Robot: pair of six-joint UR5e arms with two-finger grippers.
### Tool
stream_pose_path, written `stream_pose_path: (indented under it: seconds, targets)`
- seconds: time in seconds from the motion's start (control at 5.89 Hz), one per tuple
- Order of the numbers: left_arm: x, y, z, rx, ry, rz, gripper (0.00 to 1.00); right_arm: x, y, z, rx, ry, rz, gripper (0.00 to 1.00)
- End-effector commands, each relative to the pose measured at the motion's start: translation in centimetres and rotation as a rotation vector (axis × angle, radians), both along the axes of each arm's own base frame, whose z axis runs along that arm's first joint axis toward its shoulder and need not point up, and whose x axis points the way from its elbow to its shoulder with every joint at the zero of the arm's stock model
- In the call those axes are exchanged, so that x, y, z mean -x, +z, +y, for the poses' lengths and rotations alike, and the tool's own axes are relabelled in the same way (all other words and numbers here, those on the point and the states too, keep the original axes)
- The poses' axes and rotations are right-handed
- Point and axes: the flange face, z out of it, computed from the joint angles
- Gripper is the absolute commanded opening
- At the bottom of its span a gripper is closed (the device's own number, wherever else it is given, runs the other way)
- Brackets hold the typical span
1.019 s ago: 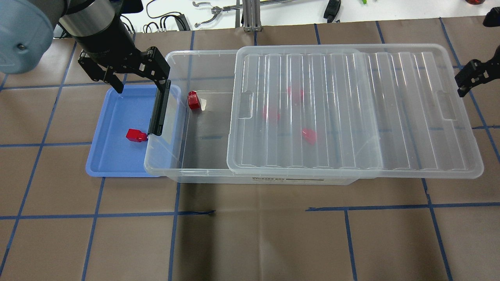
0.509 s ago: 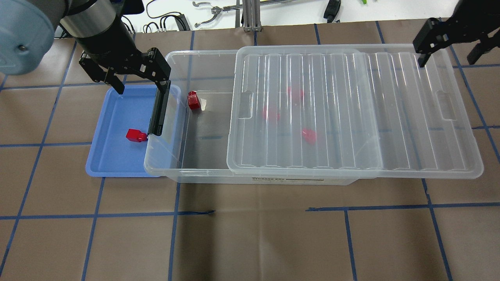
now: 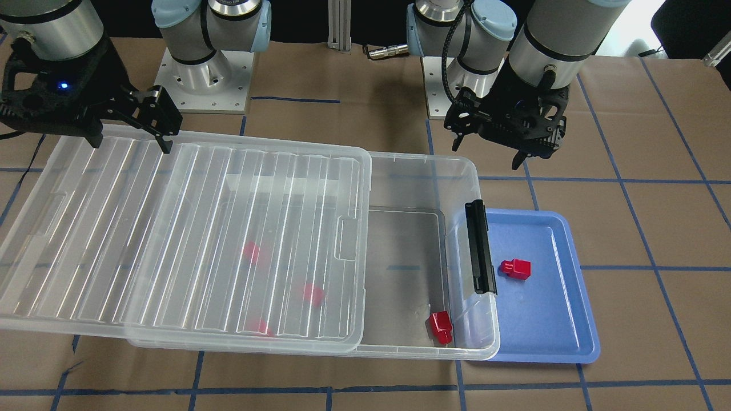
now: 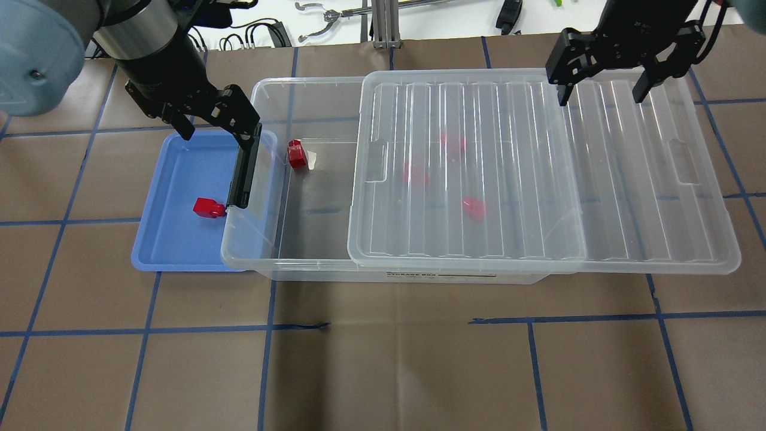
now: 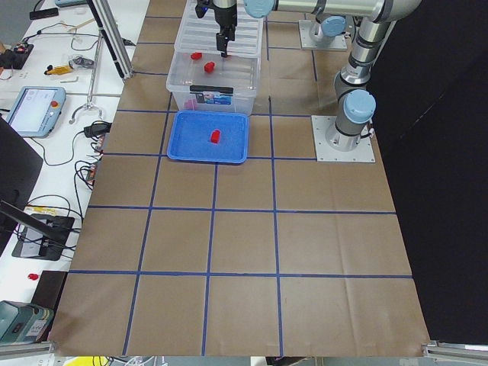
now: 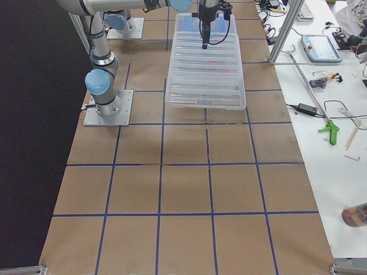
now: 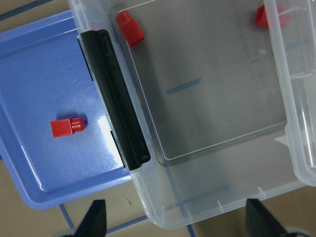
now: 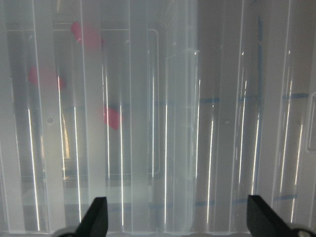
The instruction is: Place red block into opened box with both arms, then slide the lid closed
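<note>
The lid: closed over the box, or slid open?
Slid partly open. The lid overhangs one end of the box, while the stretch beside the black clip bar is uncovered, with a red block lying there.

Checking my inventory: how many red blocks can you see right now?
5. One red block lies in the blue tray, one in the box's uncovered end, three blurred under the lid. The ribbed lid could hide more.
</note>
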Motion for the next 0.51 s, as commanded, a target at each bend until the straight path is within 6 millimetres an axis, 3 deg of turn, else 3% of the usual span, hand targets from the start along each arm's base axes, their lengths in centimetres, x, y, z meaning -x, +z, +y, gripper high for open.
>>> stream_pose_path:
  seconds: [0.0,0.17,0.34]
  targets:
    - [-0.1,-1.2,1.7,-0.014,-0.364,0.015,0.99,-2.7,0.1,0.7,0.001,-0.006,-0.036,1.0]
    - [-0.8,-1.8,1.7,-0.027,-0.51,0.027,0.99,-4.5,-0.3,1.0,-0.005,-0.002,-0.028,1.0]
    - [-1.9,-2.8,2.1,-0.069,-0.664,-0.004,0.99,-4.5,-0.5,0.8,-0.01,-0.002,-0.028,1.0]
